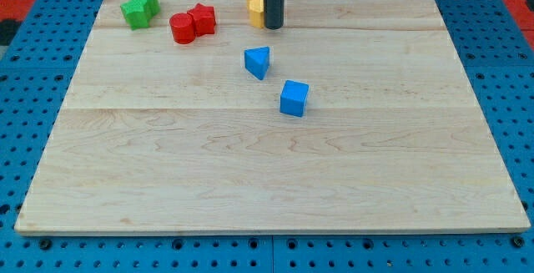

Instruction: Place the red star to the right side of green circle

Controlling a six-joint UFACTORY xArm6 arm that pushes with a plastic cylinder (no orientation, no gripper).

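The red star (204,17) lies near the view's top, left of centre, touching a red circle (182,28) on its left. Two green blocks sit together at the top left: one (133,13) in front and one (148,0) behind it. I cannot tell which of them is the circle. My tip (273,27) rests on the board at the top centre, well to the right of the red star and apart from it. It stands against the right side of the yellow blocks (254,7).
A blue triangle (258,61) lies just below my tip. A blue cube (294,98) lies further down and to the right. The wooden board (267,181) sits on a blue pegboard surface.
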